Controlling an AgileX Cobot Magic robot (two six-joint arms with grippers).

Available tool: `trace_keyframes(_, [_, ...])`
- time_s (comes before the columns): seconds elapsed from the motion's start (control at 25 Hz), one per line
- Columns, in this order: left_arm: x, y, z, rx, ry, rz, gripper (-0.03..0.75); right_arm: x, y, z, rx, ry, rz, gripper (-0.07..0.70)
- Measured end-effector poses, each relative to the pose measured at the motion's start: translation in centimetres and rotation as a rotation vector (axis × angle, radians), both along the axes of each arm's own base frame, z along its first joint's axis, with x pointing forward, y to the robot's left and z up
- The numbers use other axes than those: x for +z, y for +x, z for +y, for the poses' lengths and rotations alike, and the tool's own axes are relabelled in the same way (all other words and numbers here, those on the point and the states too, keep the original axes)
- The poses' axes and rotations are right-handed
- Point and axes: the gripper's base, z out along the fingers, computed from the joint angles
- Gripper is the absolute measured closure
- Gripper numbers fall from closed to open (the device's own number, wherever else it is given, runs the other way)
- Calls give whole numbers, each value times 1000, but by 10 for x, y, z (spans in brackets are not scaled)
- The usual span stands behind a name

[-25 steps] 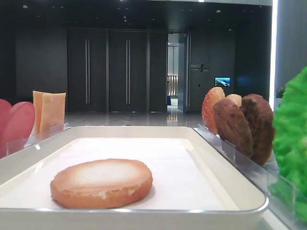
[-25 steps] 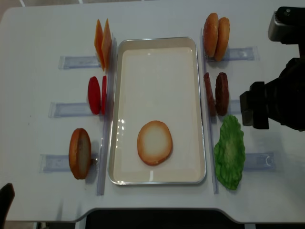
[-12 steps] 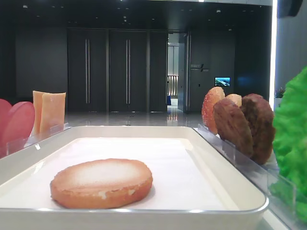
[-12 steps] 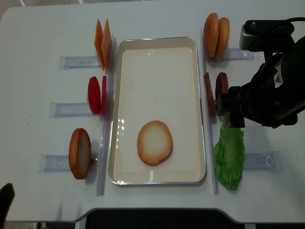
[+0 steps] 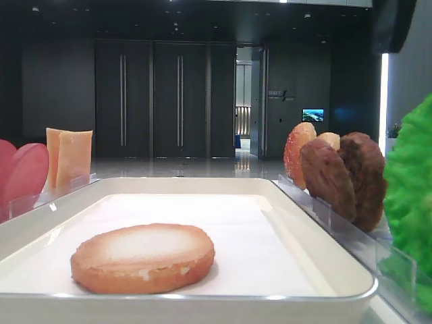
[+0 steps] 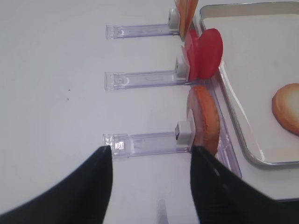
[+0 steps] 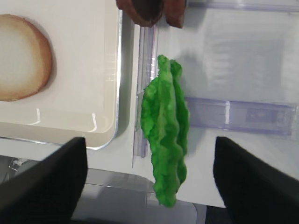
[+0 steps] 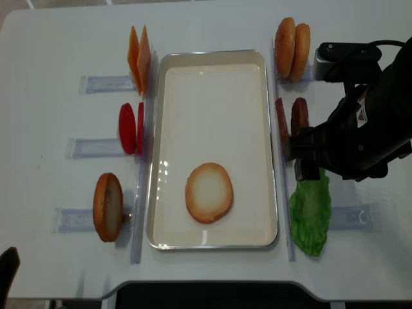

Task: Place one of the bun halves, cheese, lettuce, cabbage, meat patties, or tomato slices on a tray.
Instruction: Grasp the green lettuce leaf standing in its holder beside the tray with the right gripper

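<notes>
The white tray point(image 8: 212, 71) holds one bun half point(image 8: 208, 192) lying flat near its front. My right gripper point(image 7: 150, 140) hangs open above the green lettuce point(image 7: 166, 126), which stands on edge between its fingers without touching them. Seen from overhead, the right gripper point(image 8: 314, 166) is over the lettuce point(image 8: 310, 215), just in front of the meat patties point(image 8: 297, 116). My left gripper point(image 6: 150, 151) is open and empty near a standing bun half point(image 6: 204, 119). Tomato slices point(image 8: 131, 127) and cheese point(image 8: 138, 56) stand left of the tray. No cabbage is in view.
Clear plastic holders point(image 8: 106, 83) line both sides of the tray on the white table point(image 8: 51, 38). Two more bun halves point(image 8: 292, 41) stand at the back right. The table's front edge point(image 8: 206, 283) runs close below the tray and lettuce.
My right arm has come in from the right edge toward the tray and now hovers over the lettuce. The food items and tray have not moved.
</notes>
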Motion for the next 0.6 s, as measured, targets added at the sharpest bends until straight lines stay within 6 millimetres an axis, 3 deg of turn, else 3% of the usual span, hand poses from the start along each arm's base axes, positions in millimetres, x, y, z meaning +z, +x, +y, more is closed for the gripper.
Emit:
trace_keyframes(0.32, [0,0,0,0,0,0,307,-2,2,0,10,-1,-28,103])
trace_keyframes(0.6, [0,0,0,0,0,0,307,-22,-4,-4,7,-19,-2,103])
